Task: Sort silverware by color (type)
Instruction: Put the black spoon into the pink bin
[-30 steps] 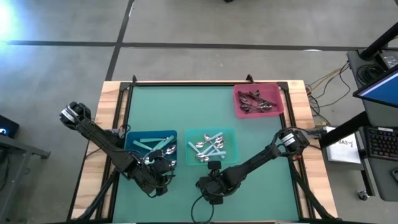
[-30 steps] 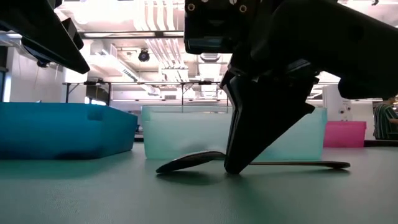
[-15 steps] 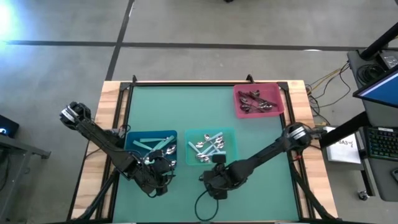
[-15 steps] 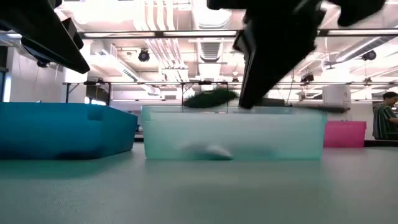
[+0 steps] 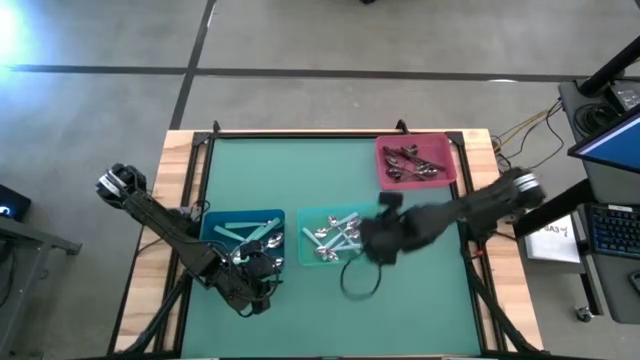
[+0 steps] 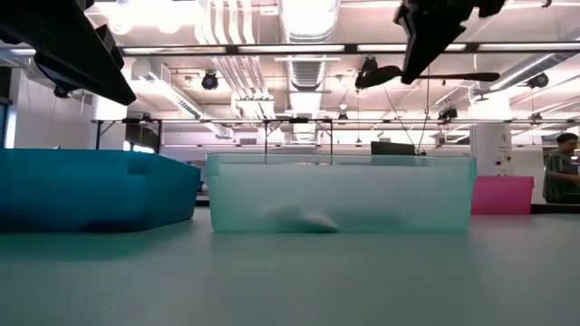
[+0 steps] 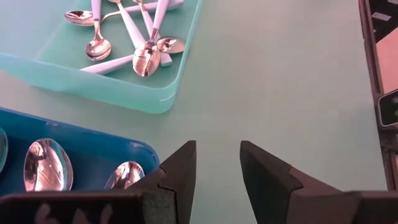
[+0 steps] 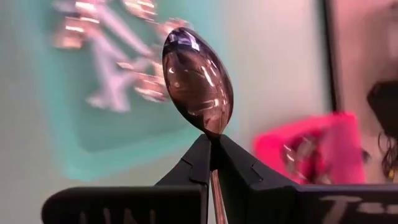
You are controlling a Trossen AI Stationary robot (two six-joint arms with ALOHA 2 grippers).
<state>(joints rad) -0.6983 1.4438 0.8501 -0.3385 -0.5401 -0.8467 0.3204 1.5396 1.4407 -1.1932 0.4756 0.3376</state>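
My right gripper hangs in the air by the teal bin's right side, shut on a dark blackish spoon that is held well above the table. The pink bin at the far right holds more dark spoons. The teal bin holds teal-handled spoons. In the blue bin lie shiny silver spoons. My left gripper is open, low over bare table at the blue bin's near right corner. My right gripper pinches the dark spoon between its two fingers at the neck, just behind the bowl. The fingers come down from above, across the spoon. The spoon is lifted clear and lies about level, its handle sticking out sideways.
The blue and teal bins stand side by side around the middle of the table, with the pink bin at the far right. A dark cable loop hangs below my right arm. Green mat lies bare between the bins. A person stands far behind the table.
My right gripper, shut on the dark spoon, has risen from the mat near the near edge and swung toward the far right, past the teal bin. The spoon lay on the table a second ago and is now lifted clear and level.
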